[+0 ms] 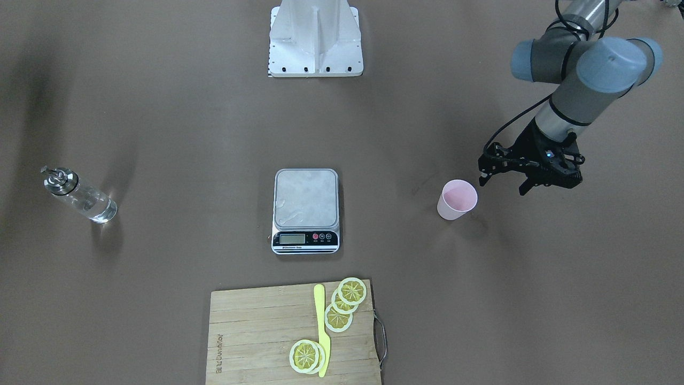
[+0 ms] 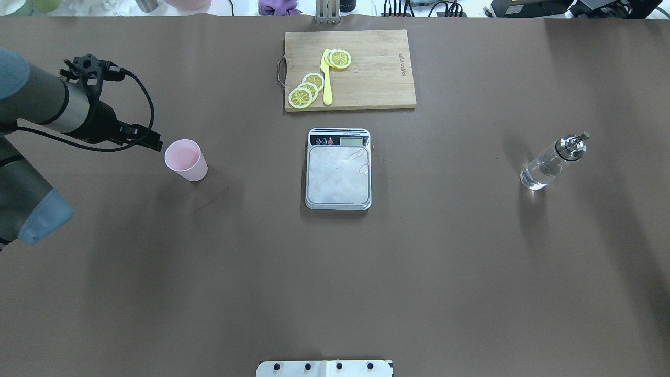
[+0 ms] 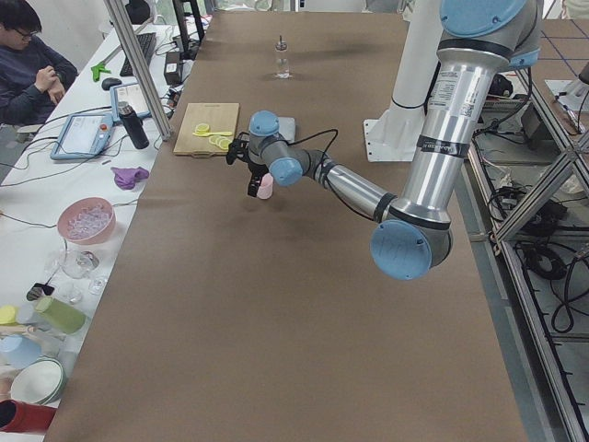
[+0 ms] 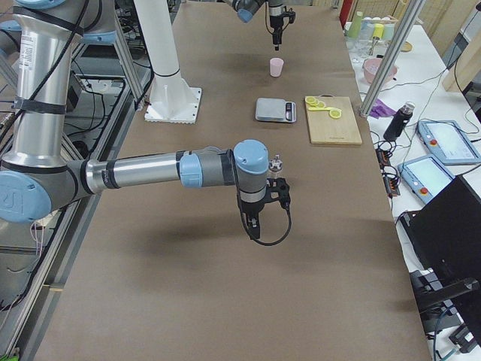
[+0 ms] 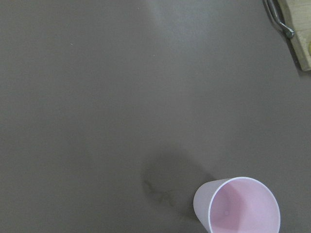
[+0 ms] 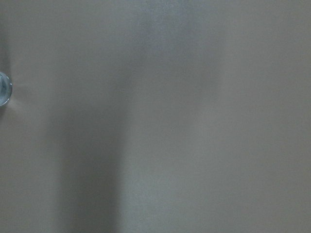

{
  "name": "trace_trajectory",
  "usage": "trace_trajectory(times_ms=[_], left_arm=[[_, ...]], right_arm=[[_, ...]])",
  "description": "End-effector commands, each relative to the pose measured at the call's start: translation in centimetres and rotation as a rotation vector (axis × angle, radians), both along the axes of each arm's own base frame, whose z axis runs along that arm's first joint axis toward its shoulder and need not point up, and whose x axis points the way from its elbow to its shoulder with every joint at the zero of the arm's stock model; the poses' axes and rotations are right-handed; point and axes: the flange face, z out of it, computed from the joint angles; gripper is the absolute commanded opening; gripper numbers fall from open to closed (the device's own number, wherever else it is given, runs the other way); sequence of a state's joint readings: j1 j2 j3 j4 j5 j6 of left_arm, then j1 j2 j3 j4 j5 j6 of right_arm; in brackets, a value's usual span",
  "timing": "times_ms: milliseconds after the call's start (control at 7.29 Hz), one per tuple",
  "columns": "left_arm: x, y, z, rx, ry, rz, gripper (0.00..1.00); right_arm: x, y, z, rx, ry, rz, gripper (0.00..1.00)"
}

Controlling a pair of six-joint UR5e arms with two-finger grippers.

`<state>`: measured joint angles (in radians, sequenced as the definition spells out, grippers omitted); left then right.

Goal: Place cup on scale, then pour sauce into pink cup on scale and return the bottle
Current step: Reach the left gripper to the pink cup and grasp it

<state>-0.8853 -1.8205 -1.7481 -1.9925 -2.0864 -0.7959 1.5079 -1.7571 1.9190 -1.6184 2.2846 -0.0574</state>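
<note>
Cup (image 1: 457,199): pale pink, tapered, upright on the counter (image 1: 160,133) toward its robot-left end. Round rim up, long axis vertical.

Left hand (image 1: 502,184): hangs just beside the cup on the outer side, fingers spread, gripping nothing, not touching the cup.

Scale (image 1: 306,210): at counter centre, well apart from the cup across a wide stretch of brown surface. Display strip faces the far edge.

Bottle (image 1: 80,195): near the robot-right end, clear sauce (image 1: 95,206) inside, apparently upright, metal spout on top.

Right hand (image 4: 252,224): near the bottle; it is fully open.

Cutting board (image 1: 256,342): at the far edge, carrying lemon slices (image 1: 352,291).
</note>
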Motion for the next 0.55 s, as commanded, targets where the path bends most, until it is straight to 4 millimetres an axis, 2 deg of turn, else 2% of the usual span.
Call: trace_trajectory(times_ms=[0,137,411], left_arm=[[2.0,0.2,0.0,-0.003,-0.010,0.001,0.66],[3.2,0.0,-0.3,-0.003,-0.010,0.015,0.51],[4.7,-0.9,-0.2,-0.011,-0.014,0.022,0.45]], right_arm=[[0.0,0.0,0.1,-0.002,-0.001,-0.001,1.00],[0.0,0.0,0.1,-0.002,0.001,-0.001,1.00],[0.0,0.0,0.1,-0.003,0.001,0.001,1.00]])
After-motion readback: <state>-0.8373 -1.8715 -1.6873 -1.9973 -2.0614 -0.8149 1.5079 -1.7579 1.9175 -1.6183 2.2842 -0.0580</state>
